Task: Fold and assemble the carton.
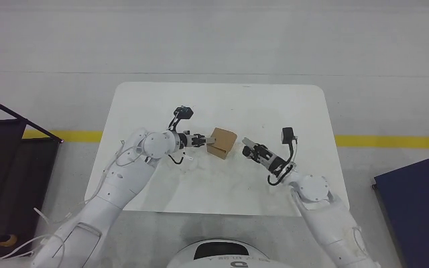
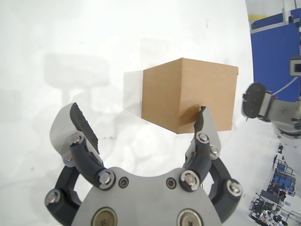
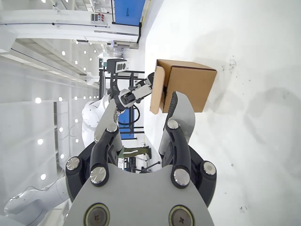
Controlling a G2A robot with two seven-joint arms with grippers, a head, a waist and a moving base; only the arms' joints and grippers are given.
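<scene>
Carton (image 1: 223,141) sat mid-table (image 1: 281,107), end flap (image 3: 157,88) ajar. Left gripper (image 2: 138,109) spread wide, one fingertip (image 2: 202,116) touching carton. Right gripper (image 1: 247,147) spread too, just beside it. Risk: unbraced, the box could skid or spin under a push, leaving the flap untucked.

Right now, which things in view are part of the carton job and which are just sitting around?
Job:
carton, one flap not shut
left gripper, open, one finger touching the carton
right gripper, open, close beside the carton
table, the work surface

Not the job:
yellow floor line
blue panel off the table
dark panel off the table
</scene>
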